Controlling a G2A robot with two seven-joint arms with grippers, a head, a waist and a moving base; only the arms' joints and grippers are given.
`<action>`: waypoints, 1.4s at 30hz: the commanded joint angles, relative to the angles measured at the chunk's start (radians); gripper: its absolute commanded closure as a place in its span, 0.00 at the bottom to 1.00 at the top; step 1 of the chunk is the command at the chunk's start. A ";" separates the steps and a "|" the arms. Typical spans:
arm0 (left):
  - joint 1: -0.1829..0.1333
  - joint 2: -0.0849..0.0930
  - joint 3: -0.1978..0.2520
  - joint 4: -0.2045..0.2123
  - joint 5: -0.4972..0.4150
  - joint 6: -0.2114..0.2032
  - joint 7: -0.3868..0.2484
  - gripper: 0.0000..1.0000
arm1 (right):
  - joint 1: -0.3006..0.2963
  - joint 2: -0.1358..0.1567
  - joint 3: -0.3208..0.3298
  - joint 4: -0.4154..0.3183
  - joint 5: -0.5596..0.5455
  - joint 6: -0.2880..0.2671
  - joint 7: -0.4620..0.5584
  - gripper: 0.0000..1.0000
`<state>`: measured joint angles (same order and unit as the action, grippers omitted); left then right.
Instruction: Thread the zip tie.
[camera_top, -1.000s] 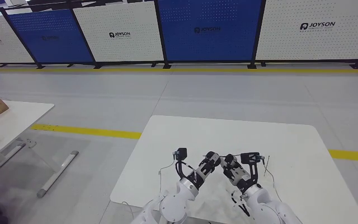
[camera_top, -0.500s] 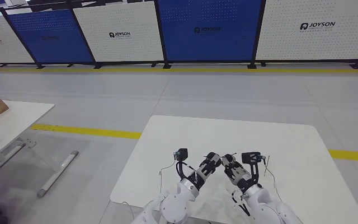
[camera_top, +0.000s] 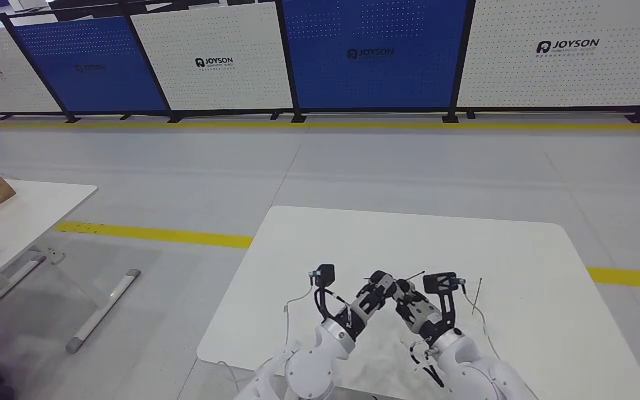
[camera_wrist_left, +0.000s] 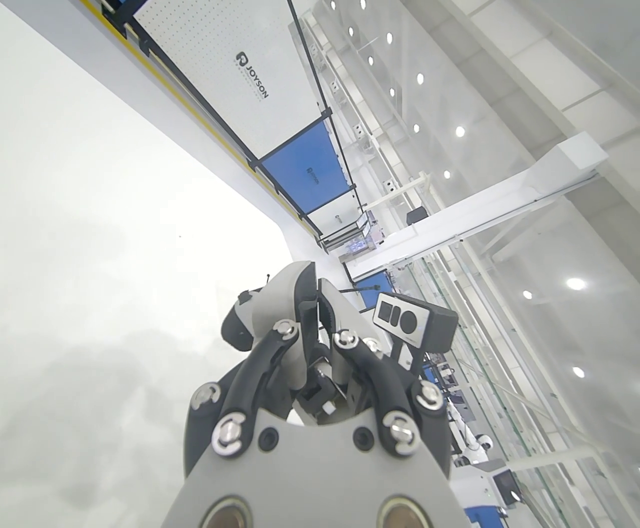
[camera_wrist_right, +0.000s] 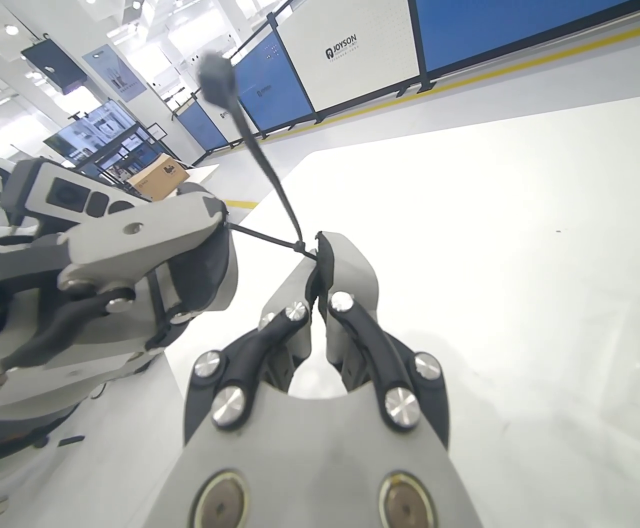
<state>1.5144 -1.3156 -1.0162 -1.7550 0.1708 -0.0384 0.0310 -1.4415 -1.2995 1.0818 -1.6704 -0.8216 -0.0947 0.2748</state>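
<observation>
Left: the left gripper (camera_wrist_left: 317, 292) has its fingers pressed together, and you can see them pinch one end of the thin black plastic zip tie (camera_wrist_right: 272, 176).

Centre: the zip tie hangs in the air between the two grippers, above the near part of the rounded white table (camera_wrist_right: 475, 200). One taut stretch runs from the left fingertips to a small knot-like lump. From that lump a second, curving stretch rises to a thicker, blurred end close to the right wrist camera. You cannot tell whether the strap passes through the lump.

Right: the right gripper (camera_wrist_right: 317, 252) is closed as well and nips the zip tie just beside the lump.

Background: the white perforated panel (camera_wrist_right: 350, 55) and the blue panels (camera_wrist_right: 500, 25) each carry a small logo with one short printed word.
</observation>
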 joint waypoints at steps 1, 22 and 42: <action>0.002 0.001 -0.002 -0.001 -0.003 -0.004 -0.001 1.00 | 0.001 0.000 -0.002 0.003 -0.001 -0.001 0.003 1.00; 0.021 0.006 -0.016 -0.015 -0.009 -0.028 -0.010 1.00 | 0.026 -0.005 -0.035 0.068 0.003 -0.011 0.043 1.00; 0.015 0.007 -0.014 -0.015 -0.012 -0.027 -0.008 1.00 | 0.064 -0.010 -0.054 0.132 0.035 -0.036 0.075 1.00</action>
<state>1.5305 -1.3089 -1.0308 -1.7701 0.1594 -0.0657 0.0226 -1.3776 -1.3095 1.0282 -1.5399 -0.7859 -0.1307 0.3494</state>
